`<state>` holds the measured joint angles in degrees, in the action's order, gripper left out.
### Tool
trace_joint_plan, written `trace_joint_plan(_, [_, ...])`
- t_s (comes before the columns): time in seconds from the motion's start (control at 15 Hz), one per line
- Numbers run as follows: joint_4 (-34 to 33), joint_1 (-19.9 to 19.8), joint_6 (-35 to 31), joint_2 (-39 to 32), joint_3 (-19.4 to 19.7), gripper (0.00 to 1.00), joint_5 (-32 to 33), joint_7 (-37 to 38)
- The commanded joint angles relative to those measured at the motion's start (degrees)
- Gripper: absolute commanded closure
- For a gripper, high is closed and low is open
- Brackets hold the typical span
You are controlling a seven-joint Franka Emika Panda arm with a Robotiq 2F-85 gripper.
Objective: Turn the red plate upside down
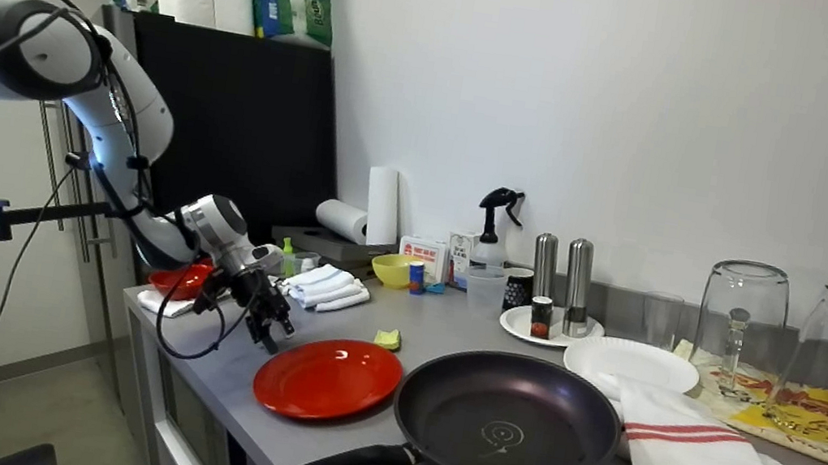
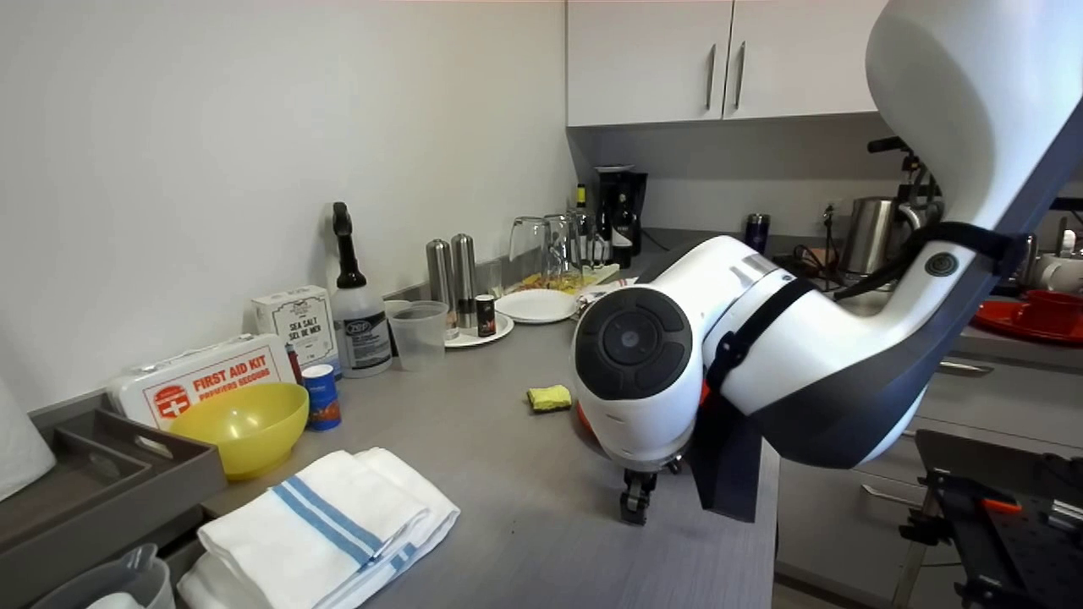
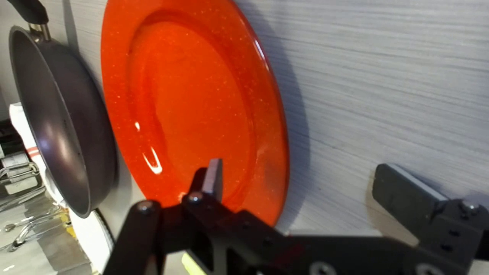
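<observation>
Nearest in the wrist view, the jaws stand wide and hold nothing: one finger (image 3: 403,193) shows against bare desk (image 3: 382,95), the opposite fingertip (image 3: 217,179) in line with the red plate (image 3: 198,107). The plate lies face up near the front edge of the desk, just beside the jaws; whether a finger touches it, I cannot tell. The step in hand looks like the approach to the rim, with the turning not yet done. The next move probably calls for one finger beneath the raised rim and one above, a firm squeeze, then a lift and a roll over. Just past the plate, opposite the jaws, sits the black frying pan (image 1: 508,423), which could crowd that swing. Toward the back edge is a yellow sponge (image 1: 388,339); farther off, past the pan, a white plate (image 1: 628,361).
</observation>
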<state>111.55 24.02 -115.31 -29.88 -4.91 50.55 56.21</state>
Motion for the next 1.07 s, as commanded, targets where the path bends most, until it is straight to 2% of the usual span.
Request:
trace_joint_plan(0.0, [-0.63, 0.30, 2.43, -0.73, -0.54, 0.00, 2.87, 1.98])
trace_joint_plan(0.73, [-1.06, 0.27, 8.95, -1.16, -1.95, 0.00, 3.15, 6.44])
trace_joint_plan(1.0, [-0.97, -0.97, 8.01, -1.40, -3.20, 0.00, -0.36, 7.95])
